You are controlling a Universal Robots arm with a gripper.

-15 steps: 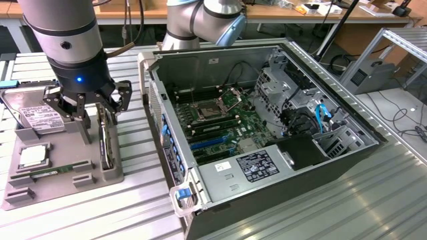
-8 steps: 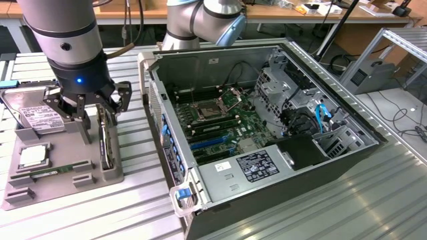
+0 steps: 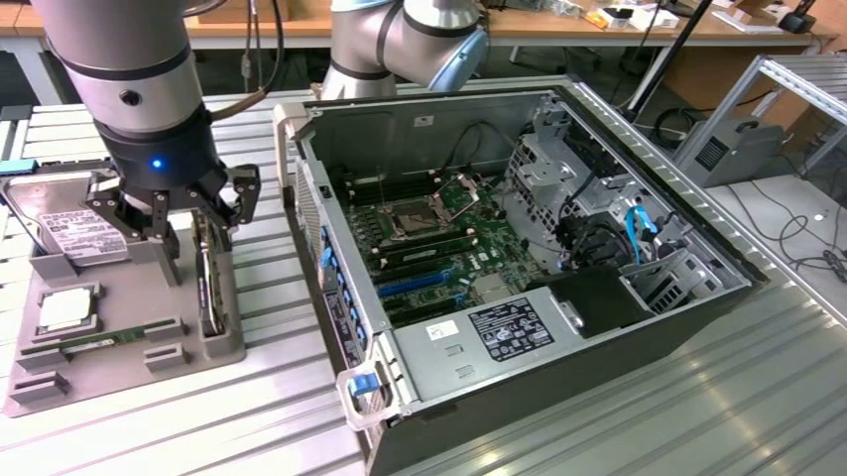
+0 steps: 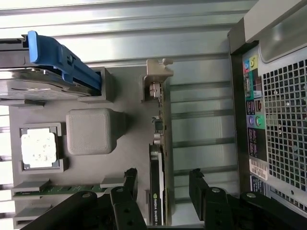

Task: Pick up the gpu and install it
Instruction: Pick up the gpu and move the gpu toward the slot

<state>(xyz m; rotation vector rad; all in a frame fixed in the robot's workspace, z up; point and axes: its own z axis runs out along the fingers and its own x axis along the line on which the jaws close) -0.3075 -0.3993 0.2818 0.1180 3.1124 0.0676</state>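
The gpu [image 4: 157,191] stands on its edge in a slot of the grey holder tray [image 4: 129,129], its green board and black cooler seen edge-on and its silver end bracket [image 4: 158,76] at the far end. In the exterior view the gpu [image 3: 209,288] is a thin upright card just under the arm. My gripper [image 4: 163,182] is open, with one black finger [image 4: 129,179] on each side of the card and a gap between each finger and the card. From the exterior view the gripper [image 3: 192,220] hangs low over the tray [image 3: 185,347].
On the tray are a hard drive [image 4: 43,81] in a blue caddy, a CPU [image 4: 39,148] and a memory stick [image 4: 57,190]. The open computer case [image 3: 530,248] lies to the exterior view's right, motherboard with blue slots [image 3: 411,283] exposed. Its rear panel [image 4: 278,120] is close to the tray.
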